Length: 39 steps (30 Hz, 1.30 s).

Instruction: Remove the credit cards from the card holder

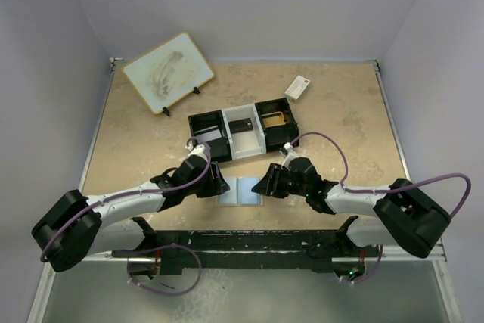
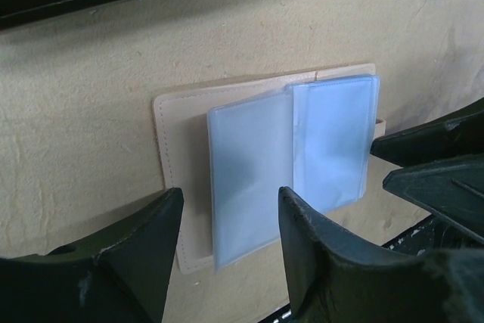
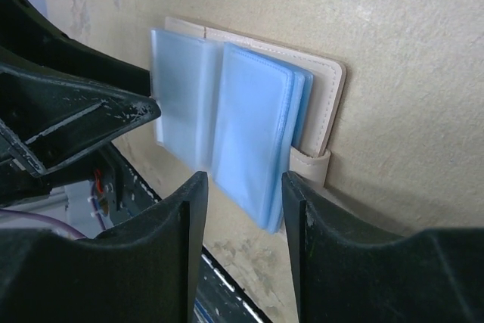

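Observation:
The card holder (image 1: 242, 191) lies open on the table near the front edge, tan cover (image 2: 181, 134) down and pale blue plastic sleeves (image 2: 249, 172) facing up. No credit cards show in the sleeves (image 3: 249, 126). My left gripper (image 1: 219, 185) hovers at its left side, jaws open and nothing between them (image 2: 231, 198). Facing it from the holder's right side, my right gripper (image 1: 266, 185) is open and empty too (image 3: 243, 181). The snap tab (image 3: 311, 164) sticks out beside the right gripper's finger. A dark card (image 1: 243, 124) and a yellowish card (image 1: 276, 119) lie in the tray.
A black-and-white three-compartment tray (image 1: 209, 128) stands just behind the holder. A small white box with a red mark (image 1: 298, 88) lies at the back right. A pale board on a stand (image 1: 168, 72) leans at the back left. The table's front edge (image 1: 242, 226) is close in front of the grippers.

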### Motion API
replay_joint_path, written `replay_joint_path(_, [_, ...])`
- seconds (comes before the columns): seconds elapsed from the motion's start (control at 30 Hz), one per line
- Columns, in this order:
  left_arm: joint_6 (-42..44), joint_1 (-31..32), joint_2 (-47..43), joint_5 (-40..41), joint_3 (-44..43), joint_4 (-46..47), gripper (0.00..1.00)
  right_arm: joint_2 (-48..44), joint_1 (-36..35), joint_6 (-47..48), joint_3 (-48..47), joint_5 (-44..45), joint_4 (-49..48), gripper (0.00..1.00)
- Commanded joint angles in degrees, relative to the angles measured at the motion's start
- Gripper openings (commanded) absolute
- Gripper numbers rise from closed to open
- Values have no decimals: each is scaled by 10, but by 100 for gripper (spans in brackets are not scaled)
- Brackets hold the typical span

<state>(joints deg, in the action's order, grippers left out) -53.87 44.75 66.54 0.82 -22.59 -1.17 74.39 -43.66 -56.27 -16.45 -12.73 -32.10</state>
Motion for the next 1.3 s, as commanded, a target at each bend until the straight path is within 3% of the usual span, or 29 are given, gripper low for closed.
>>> replay_joint_path(0.0, [1, 9, 16, -11, 3, 47, 49, 6, -2, 9, 9, 1, 2, 46])
replay_joint_path(0.37, [4, 20, 9, 0, -11, 38, 40, 38, -3, -1, 13, -4, -20, 42])
replay_joint_path(0.53, [6, 25, 22, -9, -12, 53, 27, 43, -4, -12, 14, -2, -25, 41])
replay_joint_path(0.83, [-1, 31, 21, -21, -4, 90, 18, 41, -4, -9, 11, 3, -21, 43])
replay_joint_path(0.97, [23, 32, 33, 25, -35, 12, 1, 40, -5, -12, 5, 9, -13, 43])
replay_joint_path(1.07, [32, 37, 59, 74, -61, -58, 0, 15, -6, -15, 2, 25, 17, 47])
replay_joint_path(1.27, [16, 83, 109, 135, -81, -84, 0, 2, -10, -29, 21, 19, 7, 49])
